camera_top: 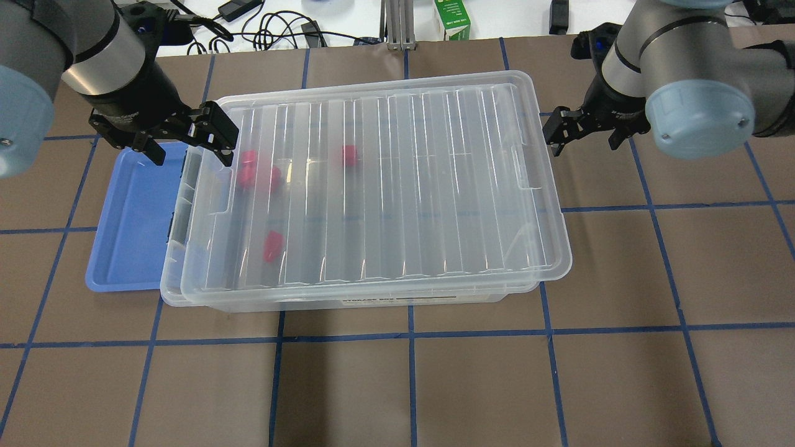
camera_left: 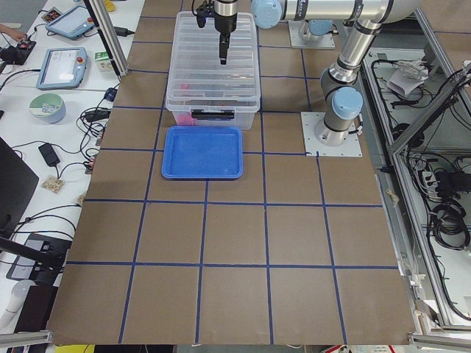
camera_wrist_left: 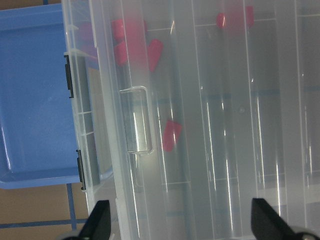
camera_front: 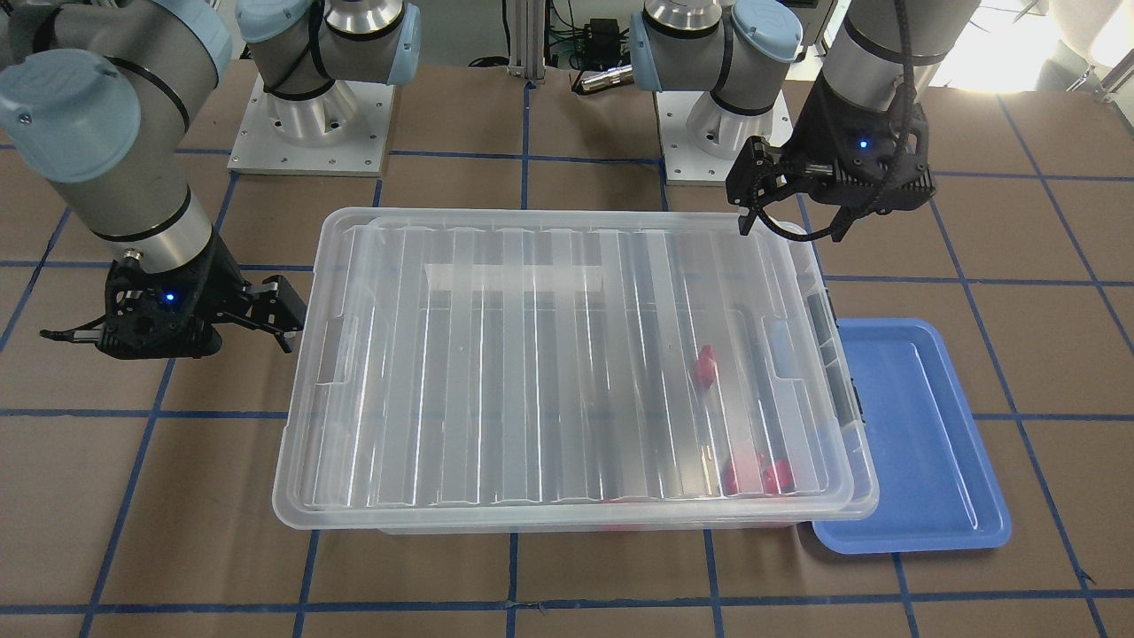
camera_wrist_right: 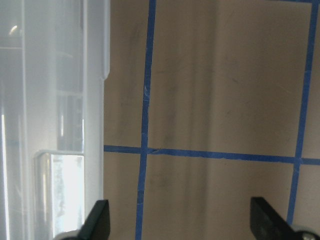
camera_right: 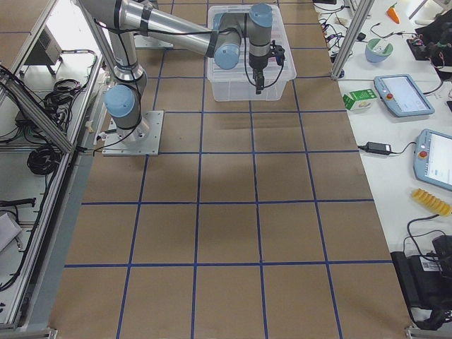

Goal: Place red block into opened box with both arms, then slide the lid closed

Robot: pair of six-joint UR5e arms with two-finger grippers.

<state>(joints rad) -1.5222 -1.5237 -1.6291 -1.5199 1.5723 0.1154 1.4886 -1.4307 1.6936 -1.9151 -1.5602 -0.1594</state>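
The ribbed see-through lid (camera_top: 397,186) lies on the box (camera_top: 422,298), shifted a little toward my right, so a strip of the box's left rim (camera_top: 177,217) shows. Several red blocks (camera_top: 272,245) (camera_front: 704,363) (camera_wrist_left: 171,135) lie inside, blurred through the lid. I cannot tell which one is the red block of the task. My left gripper (camera_top: 217,130) (camera_wrist_left: 180,225) hangs open, high above the lid's left end. Just past the lid's right end, my right gripper (camera_top: 556,130) (camera_wrist_right: 180,225) is open over the table. Neither holds anything.
A shallow blue tray (camera_top: 130,217) (camera_front: 921,425) sits against the box's left end. Both arm bases (camera_front: 310,115) stand on the near side of the box. A green carton (camera_top: 452,18) and cables lie past the far table edge.
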